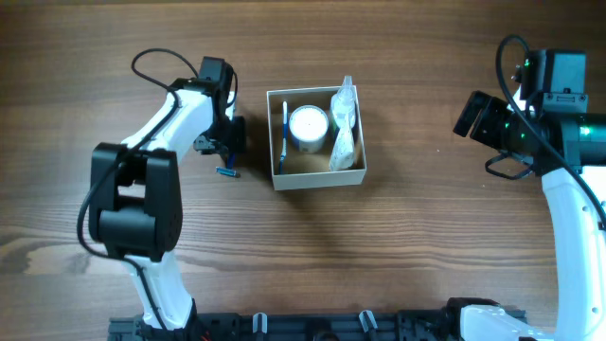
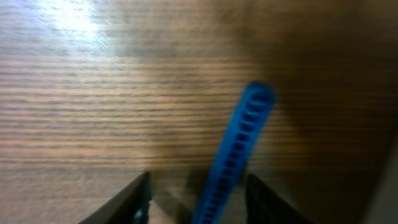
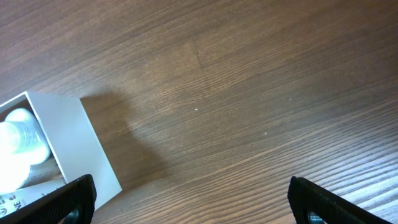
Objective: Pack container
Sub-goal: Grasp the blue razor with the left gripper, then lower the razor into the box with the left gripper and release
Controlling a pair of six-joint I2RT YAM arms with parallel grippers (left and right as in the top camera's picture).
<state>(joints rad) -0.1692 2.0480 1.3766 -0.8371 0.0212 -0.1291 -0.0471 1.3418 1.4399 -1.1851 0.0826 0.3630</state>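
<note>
The container [image 1: 317, 180] is a square white-walled box with a tan inside at the table's middle. It holds a round white jar [image 1: 308, 126], a blue toothbrush [image 1: 284, 133] and clear plastic packets [image 1: 345, 128]. A small blue ridged item [image 1: 227, 172] lies on the table left of the box. My left gripper [image 1: 225, 142] is low over it, open. In the left wrist view the blue item [image 2: 239, 149] lies between the spread fingers [image 2: 198, 199]. My right gripper [image 1: 471, 114] is open and empty, right of the box. The box's corner [image 3: 93, 149] shows in the right wrist view beside the open fingers [image 3: 193, 199].
Bare wood-grain table lies all round the box. The arm bases stand at the front edge, left and right.
</note>
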